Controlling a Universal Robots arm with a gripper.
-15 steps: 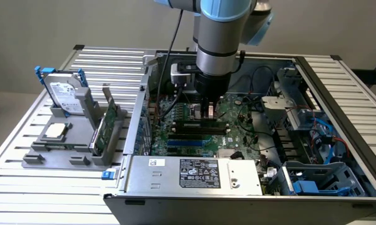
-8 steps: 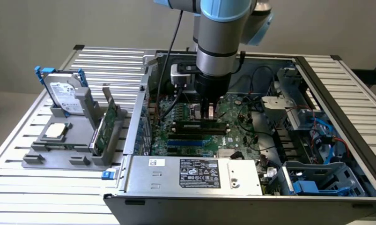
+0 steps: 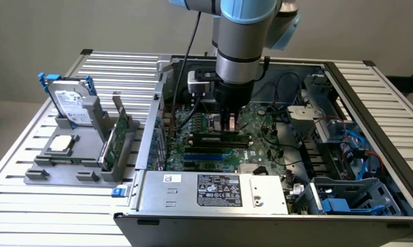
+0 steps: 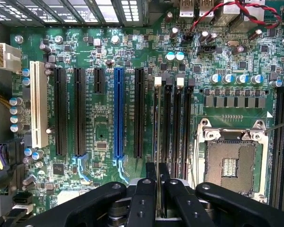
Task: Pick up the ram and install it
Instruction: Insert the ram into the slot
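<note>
While your arm stood reaching down into the open computer case [image 3: 261, 229], its gripper [image 3: 228, 124] hung low over the motherboard [image 3: 261, 149], near the middle of the board. In the wrist view the gripper [image 4: 158, 175] had its two fingers [image 4: 149, 189] closed on the ram [image 4: 159, 132], which showed edge-on as a thin line pinched between them. The ram ran parallel to the memory slots [image 4: 177, 127]. It lined up with the memory slot nearest the black expansion slots, the one with a white latch [image 4: 157, 81] at its far end. I could not tell whether the stick was seated in that slot or held just above it. In the exterior view the ram [image 3: 216, 137] showed as a long dark-green strip directly under the fingers, level with the board. The blue expansion slot [image 4: 118, 113] sat near this row, and the bare processor socket [image 4: 232, 163] lay on the other side of the memory slots. On the gray holder [image 3: 38, 175] at the exterior view's left you had the hard drive [image 3: 72, 105] with blue rails standing upright. The broader green card [image 3: 118, 135] stood on edge in the same holder, and both were well apart from the gripper. The power supply [image 3: 213, 190] sat in the case's near corner.
</note>
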